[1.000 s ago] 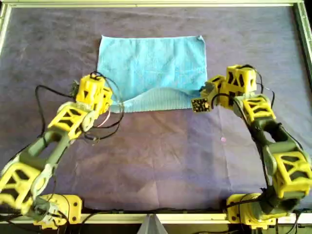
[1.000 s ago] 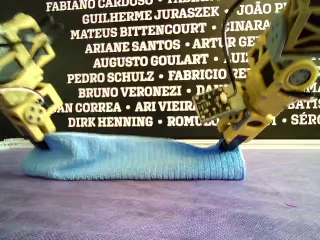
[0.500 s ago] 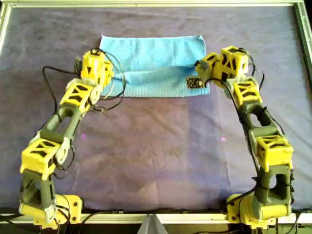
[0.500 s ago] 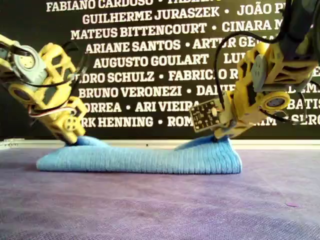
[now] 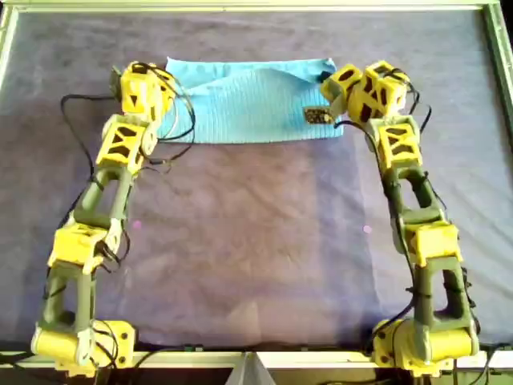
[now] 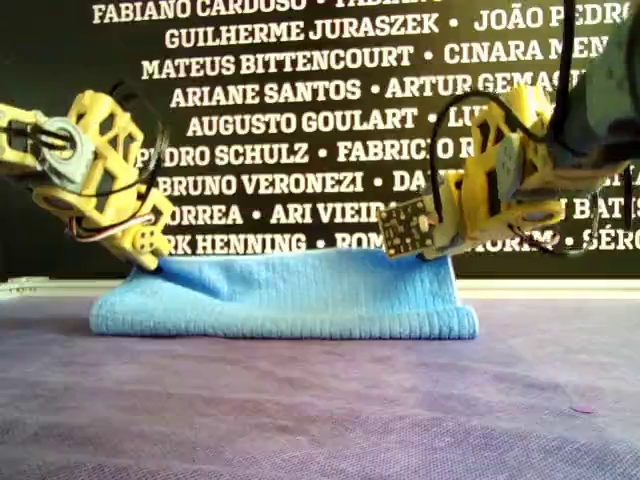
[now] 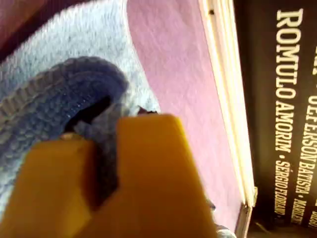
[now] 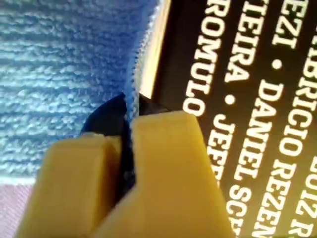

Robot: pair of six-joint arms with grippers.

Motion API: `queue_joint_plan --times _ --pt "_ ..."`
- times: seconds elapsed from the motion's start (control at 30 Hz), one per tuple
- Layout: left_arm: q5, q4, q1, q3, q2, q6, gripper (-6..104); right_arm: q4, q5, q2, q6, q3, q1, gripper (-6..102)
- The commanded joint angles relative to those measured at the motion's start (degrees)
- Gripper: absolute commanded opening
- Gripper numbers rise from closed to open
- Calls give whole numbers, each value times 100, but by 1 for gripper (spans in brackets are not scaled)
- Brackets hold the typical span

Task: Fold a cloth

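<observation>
Cloth (image 5: pixel 248 104) lying at the far side of the purple-grey table covering (image 5: pixel 256 249), just beside the pale frame (image 5: pixel 256 6). Long axis running left to right in the overhead view, parallel to that frame. Doubled over: rounded fold line facing the arm bases, loose edges towards the frame. In the exterior view, upper layer (image 6: pixel 300 285) held raised at both ends, sagging slightly between. One yellow arm at each short end of the cloth; not determinable from the wrist views which arm is which. My first gripper (image 7: pixel 106 131): fingers narrow, pinched on a bunched edge of the cloth. My second gripper (image 8: pixel 126 129): fingers narrow, clamped on a thin cloth edge. Lettered black backdrop (image 6: pixel 300 90) standing beyond the frame.
</observation>
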Motion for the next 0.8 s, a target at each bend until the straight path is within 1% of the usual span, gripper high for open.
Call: queue_joint_plan --times 0.0,0.13,0.4,0.57,0.67,0.73,0.77 --pt "35 -123 105 -861 -9 35 3 -352 -35 26 26 -853 -44 -1" --pt "35 -123 70 -1257 -334 -9 4 -352 -35 -202 26 -1160 -53 -1" --pt "44 -123 35 -1934 -879 35 4 -352 -35 -220 26 -1204 -290 -1" --pt "44 -123 35 -2074 -1055 35 4 -352 -35 -229 26 -1204 -299 0" --pt "44 -123 44 -2074 -1063 -26 4 -352 -35 -229 26 -1195 -299 1" --pt "44 -123 44 -2074 -1063 -35 6 -352 -35 -229 35 -1169 -299 1" --pt "44 -123 44 -2074 -1063 -35 10 -352 -35 -229 35 -1151 -308 2"
